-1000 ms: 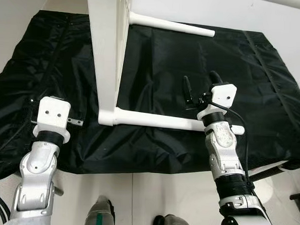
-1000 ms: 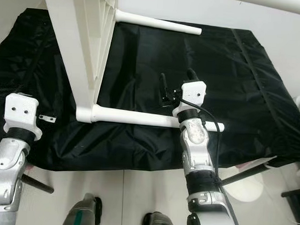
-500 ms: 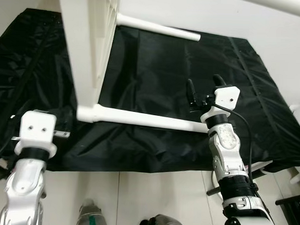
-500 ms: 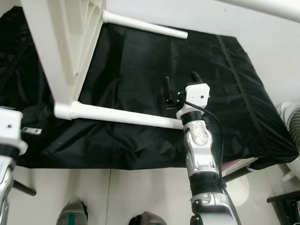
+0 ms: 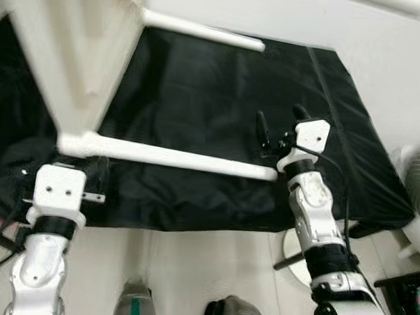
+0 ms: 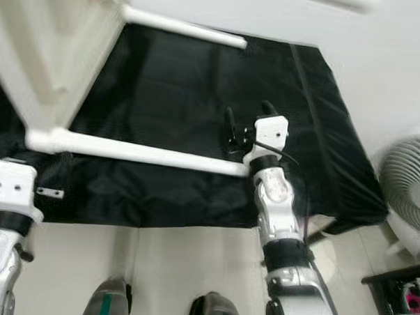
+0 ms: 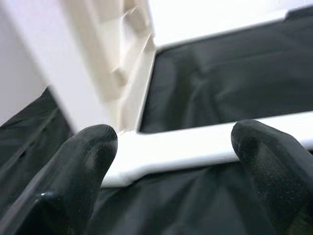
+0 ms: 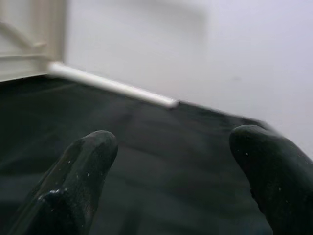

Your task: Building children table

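**Table on its side, both grippers open and empty**

Lies tipped on its side over a black sheet (image 5: 198, 101) on a raised worktop: the white table (image 5: 68, 60), top panel standing upright at the left, two legs jutting out level. Near leg (image 5: 175, 158) stretching across the sheet toward the right arm; far leg (image 5: 201, 30) along the back edge of the sheet, close to the wall.

Right gripper (image 5: 277, 129) raised just beyond the free end of the near leg, fingers spread wide, nothing between them. In the right wrist view, only black sheet and the far leg seen past the two pads. Left gripper (image 7: 171, 161) low by the corner where the near leg meets the top panel, fingers likewise wide apart and holding nothing; the leg's joint sits framed between them in the left wrist view.

Compared with a second ago, whole scene slid leftward and a fan (image 6: 407, 187) brought in at the right: a turn of the head or body rather than any movement of the table. Right arm in much the same spot by the leg's tip as before. Left wrist now closer under the leg joint.

Judging from this, no grip taken yet; likely lining up on the near leg, perhaps to tighten or steady it. Legs already appear attached.
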{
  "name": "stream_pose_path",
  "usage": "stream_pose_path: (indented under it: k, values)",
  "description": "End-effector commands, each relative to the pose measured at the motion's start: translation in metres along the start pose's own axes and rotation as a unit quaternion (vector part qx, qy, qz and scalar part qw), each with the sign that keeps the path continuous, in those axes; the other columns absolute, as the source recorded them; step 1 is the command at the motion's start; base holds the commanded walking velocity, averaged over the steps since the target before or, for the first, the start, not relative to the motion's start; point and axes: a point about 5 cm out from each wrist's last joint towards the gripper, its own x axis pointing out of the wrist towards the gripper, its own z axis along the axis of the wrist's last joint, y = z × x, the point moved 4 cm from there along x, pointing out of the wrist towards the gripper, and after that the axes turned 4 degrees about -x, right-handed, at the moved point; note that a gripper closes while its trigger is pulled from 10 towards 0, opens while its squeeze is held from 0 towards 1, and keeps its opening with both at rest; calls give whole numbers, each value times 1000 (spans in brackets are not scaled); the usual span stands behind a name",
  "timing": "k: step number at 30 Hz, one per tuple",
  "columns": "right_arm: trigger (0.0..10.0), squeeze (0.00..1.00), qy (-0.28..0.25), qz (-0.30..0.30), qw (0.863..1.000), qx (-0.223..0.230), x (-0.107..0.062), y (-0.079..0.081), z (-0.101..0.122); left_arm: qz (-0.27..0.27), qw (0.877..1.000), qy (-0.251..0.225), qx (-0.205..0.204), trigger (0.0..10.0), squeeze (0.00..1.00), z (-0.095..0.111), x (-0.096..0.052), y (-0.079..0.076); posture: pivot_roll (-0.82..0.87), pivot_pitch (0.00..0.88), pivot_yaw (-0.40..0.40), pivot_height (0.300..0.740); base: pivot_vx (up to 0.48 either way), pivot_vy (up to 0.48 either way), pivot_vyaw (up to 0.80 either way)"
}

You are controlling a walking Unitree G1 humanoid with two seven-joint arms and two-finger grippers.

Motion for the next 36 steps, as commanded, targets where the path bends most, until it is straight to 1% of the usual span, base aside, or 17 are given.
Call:
stream_pose_path:
  k: [1,2,5,6,7,9,12,13,14,15,16,18,20,24,29,31,36]
  values:
    - [10000,0,-2,5,1000,10,2,5,2,8,1000,2,-8,10000,0,-1,5,0,226,105,-112,740,0,0,0]
    - [10000,0,0,6,1000,12,3,5,1,6,1000,0,-17,10000,0,0,11,-3,222,105,-117,740,0,0,0]
    - [10000,0,1,7,1000,17,3,5,2,4,1000,-7,-20,10000,0,1,17,-7,218,105,-120,740,0,0,0]
    - [10000,0,0,8,1000,21,5,7,3,3,999,-10,-34,10000,0,1,25,-12,194,104,-127,740,0,0,0]
    - [10000,0,0,8,1000,21,5,7,3,3,999,-10,-34,10000,0,1,25,-12,194,104,-127,740,0,0,0]
    - [10000,0,0,7,1000,28,8,8,5,0,998,-6,-59,10000,0,-2,36,-21,176,102,-131,740,0,0,0]
    - [10000,0,5,-3,1000,15,12,8,7,-9,998,-5,-62,10000,0,-10,50,-35,150,103,-128,740,0,0,0]
    - [10000,0,5,-9,1000,9,13,8,7,-5,998,-1,-67,10000,0,-13,54,-35,139,103,-122,740,0,0,0]
    - [10000,0,5,-9,1000,9,13,8,7,-5,998,-1,-67,10000,0,-13,54,-35,139,103,-122,740,0,0,0]
    - [10000,0,9,-18,1000,-2,15,7,8,1,998,3,-66,10000,0,-17,60,-35,134,101,-118,740,0,0,0]
    - [10000,0,9,-18,1000,-2,15,7,8,1,998,3,-66,10000,0,-17,60,-35,134,101,-118,740,0,0,0]
    - [10000,0,13,-23,1000,-8,17,5,9,21,996,0,-83,10000,0,-13,71,-30,130,101,-105,740,0,0,0]
    - [10000,0,13,-24,999,-18,16,3,10,36,995,-9,-97,10000,0,-6,78,-24,130,101,-95,740,0,0,0]
    - [10000,0,12,-24,999,-19,14,3,9,51,993,-19,-101,10000,0,-1,81,-16,130,103,-87,740,0,0,0]
    - [10000,0,15,-19,1000,-11,10,3,7,64,993,-19,-100,10000,0,1,81,-9,146,112,-87,740,0,0,0]
    - [10000,0,17,-18,1000,-9,9,4,6,69,993,-21,-92,10000,0,-1,79,-4,150,113,-90,740,0,317,0]
    - [10000,0,17,-19,1000,-11,10,3,6,74,993,-20,-89,10000,0,-3,78,-1,154,114,-94,740,0,298,0]
